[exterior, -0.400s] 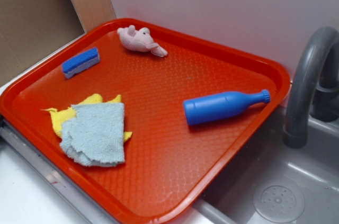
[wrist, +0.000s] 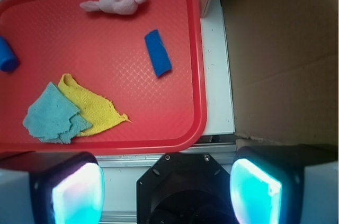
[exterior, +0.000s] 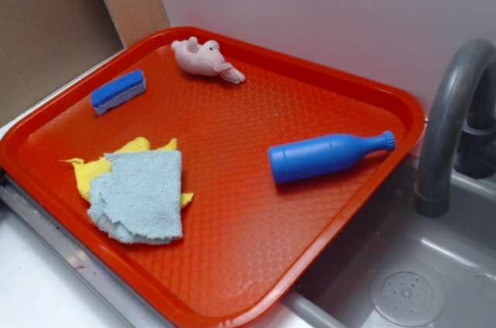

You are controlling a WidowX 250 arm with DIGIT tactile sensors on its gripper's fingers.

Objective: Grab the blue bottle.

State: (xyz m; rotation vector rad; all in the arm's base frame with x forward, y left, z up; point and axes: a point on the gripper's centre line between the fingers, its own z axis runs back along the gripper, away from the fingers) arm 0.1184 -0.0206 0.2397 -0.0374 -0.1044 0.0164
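Right now my gripper (wrist: 167,184) is spread wide with nothing between the pads (wrist: 77,192), hanging high above the edge of the red tray (wrist: 197,75) and well apart from everything on it. Only the butt end of the blue bottle (wrist: 8,54) shows from my wrist, far off ahead and to my left, cut by the frame edge. The exterior view gives the whole of the blue bottle (exterior: 325,156): it lies flat on its side on the tray (exterior: 232,258), close to the rim nearest the grey faucet (exterior: 449,119), neck and cap pointing toward that faucet and its wide base toward the tray's middle. Closer to me, ahead and to the left, are the pale blue cloth (wrist: 50,115) lapped over the yellow cloth (wrist: 95,107); the sponge (wrist: 158,53) sits almost straight ahead, the pink plush toy (wrist: 114,1) beyond it. I judge the reach must carry me left and forward past the cloths, then turn so my jaws close across the bottle's body, not along its length
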